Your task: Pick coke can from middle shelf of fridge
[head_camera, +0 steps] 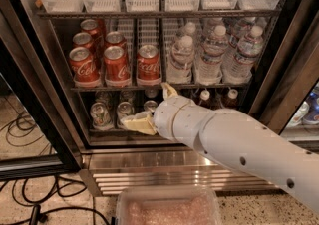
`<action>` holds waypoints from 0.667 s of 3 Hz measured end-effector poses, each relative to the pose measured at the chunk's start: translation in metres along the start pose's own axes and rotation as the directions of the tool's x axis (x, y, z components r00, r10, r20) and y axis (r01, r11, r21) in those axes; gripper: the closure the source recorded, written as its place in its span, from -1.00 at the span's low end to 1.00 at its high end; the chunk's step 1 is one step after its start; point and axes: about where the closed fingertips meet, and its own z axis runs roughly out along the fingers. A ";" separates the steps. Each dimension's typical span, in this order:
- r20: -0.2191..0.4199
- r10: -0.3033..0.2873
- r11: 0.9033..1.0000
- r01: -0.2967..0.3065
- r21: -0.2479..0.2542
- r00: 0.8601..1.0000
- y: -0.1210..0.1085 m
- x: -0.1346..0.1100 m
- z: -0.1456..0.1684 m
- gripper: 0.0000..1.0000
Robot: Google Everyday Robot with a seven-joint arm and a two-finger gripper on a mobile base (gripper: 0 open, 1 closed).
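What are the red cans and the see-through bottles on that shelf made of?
The red Coca-Cola cans look like shiny painted metal, with silvery tops. The clear water bottles look like thin plastic, see-through with white caps. The robot's pale tool hangs below their wire shelf.
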 end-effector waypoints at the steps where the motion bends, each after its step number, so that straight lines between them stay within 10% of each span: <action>1: 0.000 0.000 1.000 0.000 0.000 1.000 0.000 0.000 0.000 -0.66; 2: 0.018 0.017 1.000 -0.017 0.014 1.000 -0.001 -0.001 0.003 -0.42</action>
